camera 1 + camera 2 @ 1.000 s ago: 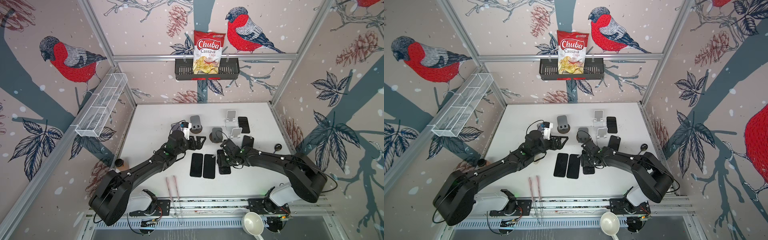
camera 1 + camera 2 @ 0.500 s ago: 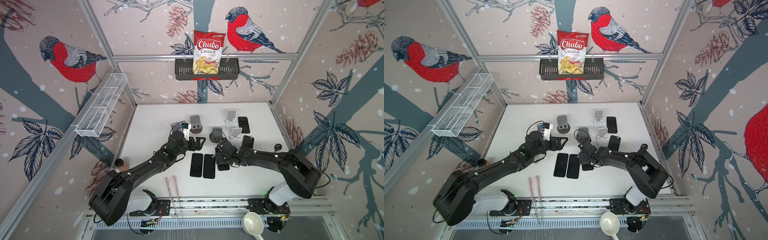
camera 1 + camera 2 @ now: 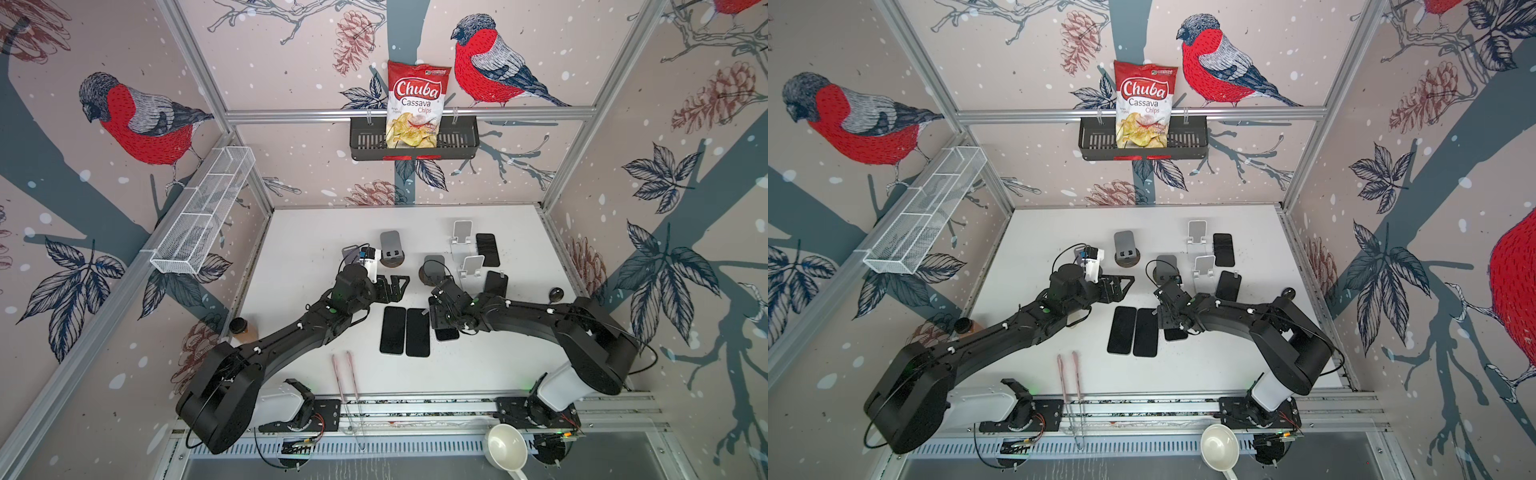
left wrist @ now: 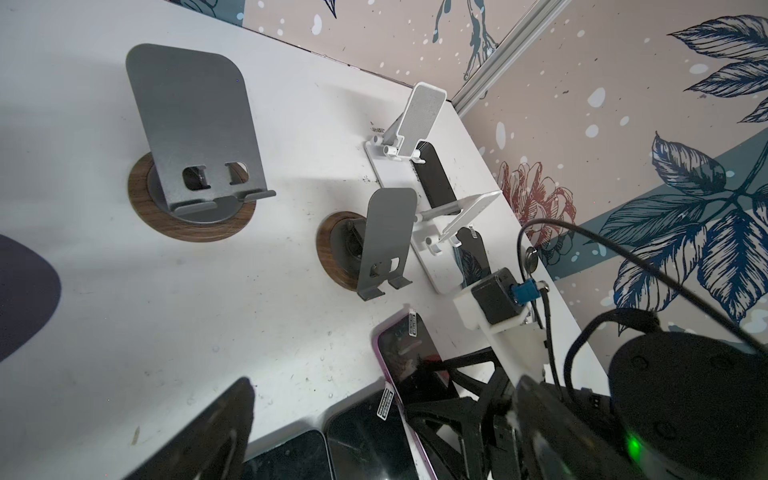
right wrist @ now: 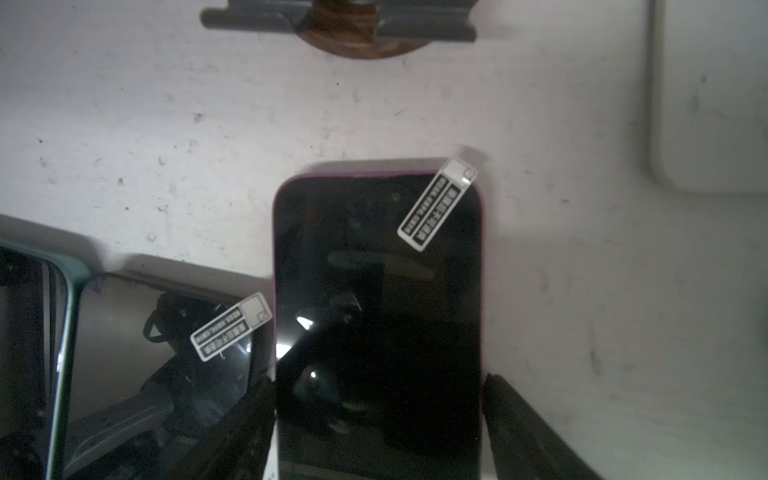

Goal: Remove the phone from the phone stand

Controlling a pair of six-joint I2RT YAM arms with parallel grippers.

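1. Nearest to us, the purple-edged phone (image 5: 378, 311) lies flat, screen up, on the white table (image 3: 316, 232). It is off every stand, and a neighbouring phone (image 3: 417, 332) lies just beside it.
2. The right gripper (image 5: 378, 386) sits low over that phone's near half. Its fingers (image 5: 249, 419) flank the two long sides, one right at each edge. We cannot tell whether they press the case or stand just clear of it.
3. A little farther back and to the left, the left gripper (image 3: 400, 286) hangs over the table with its jaws spread wide. It holds nothing and is well apart from the phone.
4. Just beyond the phone's far end we see the grey phone stand (image 3: 434, 266) on its round wooden base.
5. Farther still stand a second grey stand (image 3: 391, 249), a nearer white stand (image 3: 471, 268) and a farther white stand (image 3: 462, 235).
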